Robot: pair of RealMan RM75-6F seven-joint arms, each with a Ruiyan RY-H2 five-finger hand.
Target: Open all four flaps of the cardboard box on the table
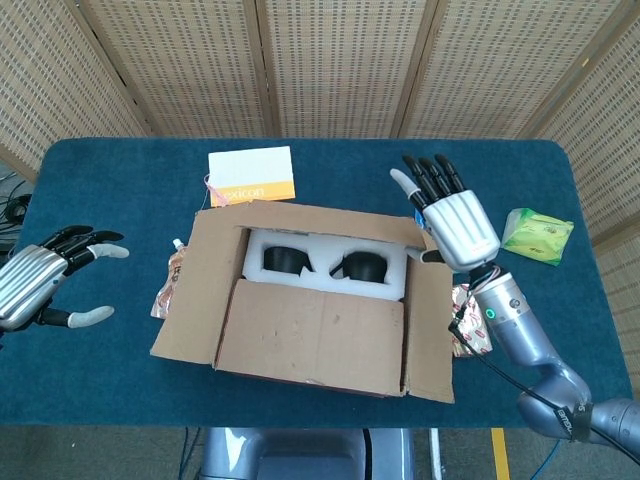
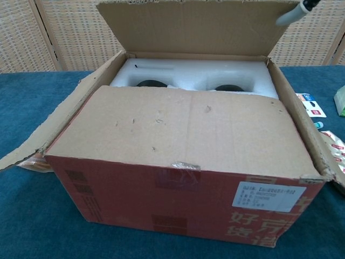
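Note:
The cardboard box (image 1: 320, 300) stands mid-table, red-printed on its front (image 2: 183, 205). Its far flap (image 2: 194, 27) stands upright; in the head view it shows as an edge (image 1: 330, 213). The near flap (image 1: 310, 335) lies flat over the front half. The left flap (image 1: 190, 285) and right flap (image 1: 430, 335) are folded outward. Inside sits white foam (image 1: 325, 262) holding two dark round items. My right hand (image 1: 455, 225) is to the right of the far flap's right corner with its fingers spread, and its thumb tip (image 2: 291, 14) touches that corner. My left hand (image 1: 40, 285) hovers open, well left of the box.
A white and orange card (image 1: 252, 175) lies behind the box. A green packet (image 1: 537, 235) sits at the right, a blister pack (image 2: 311, 105) beside the box, and foil pouches lie at the left (image 1: 170, 280) and right (image 1: 470, 325). Wicker screens back the table.

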